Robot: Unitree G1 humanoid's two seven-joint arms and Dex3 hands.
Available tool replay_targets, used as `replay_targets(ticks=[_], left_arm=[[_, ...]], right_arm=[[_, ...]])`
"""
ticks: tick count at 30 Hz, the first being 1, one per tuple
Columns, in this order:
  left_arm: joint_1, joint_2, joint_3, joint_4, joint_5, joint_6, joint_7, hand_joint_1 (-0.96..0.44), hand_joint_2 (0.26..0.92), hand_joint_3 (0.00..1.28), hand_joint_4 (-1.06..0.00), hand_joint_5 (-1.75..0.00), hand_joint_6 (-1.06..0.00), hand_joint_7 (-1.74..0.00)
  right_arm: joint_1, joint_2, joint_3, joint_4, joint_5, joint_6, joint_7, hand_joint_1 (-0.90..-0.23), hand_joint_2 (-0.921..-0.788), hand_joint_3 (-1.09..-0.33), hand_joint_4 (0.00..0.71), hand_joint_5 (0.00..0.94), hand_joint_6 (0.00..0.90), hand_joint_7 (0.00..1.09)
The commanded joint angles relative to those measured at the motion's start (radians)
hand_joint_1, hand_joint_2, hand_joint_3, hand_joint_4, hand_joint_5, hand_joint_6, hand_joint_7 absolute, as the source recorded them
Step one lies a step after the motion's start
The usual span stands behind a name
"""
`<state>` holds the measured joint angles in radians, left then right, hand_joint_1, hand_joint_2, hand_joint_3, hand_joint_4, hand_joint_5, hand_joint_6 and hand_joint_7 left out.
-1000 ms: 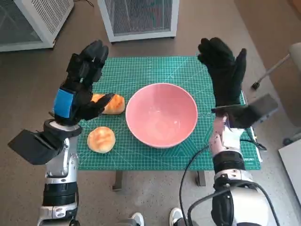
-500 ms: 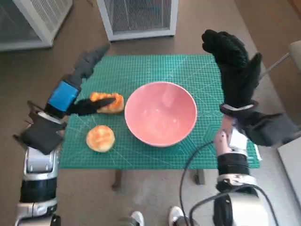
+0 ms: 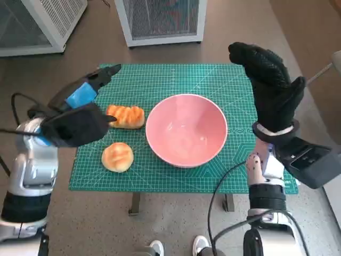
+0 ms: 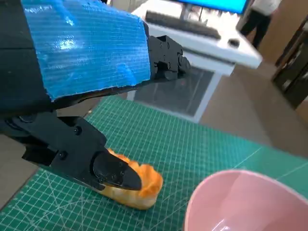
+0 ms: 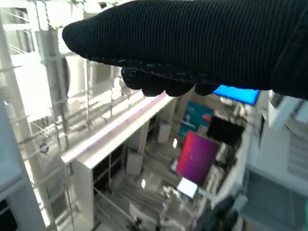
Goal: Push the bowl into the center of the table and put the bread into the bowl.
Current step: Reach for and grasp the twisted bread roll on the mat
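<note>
A pink bowl (image 3: 186, 130) stands empty near the middle of the green mat (image 3: 176, 80); the left wrist view shows its rim (image 4: 240, 192). A long golden bread (image 3: 127, 116) (image 4: 138, 185) lies just left of the bowl. A round bun (image 3: 117, 156) sits nearer the front edge. My left hand (image 3: 80, 104) hovers at the mat's left side, fingers apart and stretched toward the far edge, holding nothing. Its thumb (image 4: 103, 166) is by the long bread's end; I cannot tell if it touches. My right hand (image 3: 273, 88) (image 5: 192, 38) is raised right of the bowl, fingers spread, empty.
White slatted cabinets (image 3: 162, 18) stand on the floor beyond the table, another (image 3: 37, 24) at the far left. A cable (image 3: 224, 181) runs up my right forearm near the table's front edge. A pale object (image 3: 333, 64) shows at the right edge.
My left arm has swung outward and the hand has turned flat, now hovering beside the long bread. The right hand has drifted a little right. Bowl and breads stay in place.
</note>
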<state>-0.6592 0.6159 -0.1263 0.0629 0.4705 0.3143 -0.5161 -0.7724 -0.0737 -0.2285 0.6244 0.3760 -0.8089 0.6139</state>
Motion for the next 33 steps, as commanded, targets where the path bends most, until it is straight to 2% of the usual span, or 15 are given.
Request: replay_targets(ticks=[1,12,26,33], left_arm=[[-0.045,-0.004,-0.053,0.046,0.029,0.039,-0.026,0.16,0.722,0.08,-0.08,0.0,-0.22,-0.06],[-0.139,-0.029,-0.167,0.256,0.089,0.045,-0.019,0.11,0.715,0.08,-0.09,0.0,-0.23,-0.04],[-0.252,-0.094,-0.249,0.557,0.118,0.013,0.004,0.03,0.71,0.08,-0.08,0.0,-0.23,-0.01],[-0.3,-0.132,-0.293,0.714,0.137,-0.022,0.027,0.02,0.712,0.07,-0.1,-0.01,-0.25,-0.02]], right_arm=[[0.023,-0.006,0.004,-0.005,0.012,0.024,-0.004,-0.577,-0.921,-0.622,0.273,0.017,0.067,0.62],[0.029,-0.01,0.004,-0.009,0.018,0.043,-0.008,-0.577,-0.921,-0.621,0.274,0.015,0.066,0.62],[0.039,-0.008,0.004,-0.023,0.02,0.062,-0.014,-0.56,-0.921,-0.621,0.276,0.012,0.068,0.62],[0.049,-0.009,0.002,-0.046,0.031,0.084,-0.011,-0.556,-0.921,-0.622,0.277,0.011,0.07,0.62]])
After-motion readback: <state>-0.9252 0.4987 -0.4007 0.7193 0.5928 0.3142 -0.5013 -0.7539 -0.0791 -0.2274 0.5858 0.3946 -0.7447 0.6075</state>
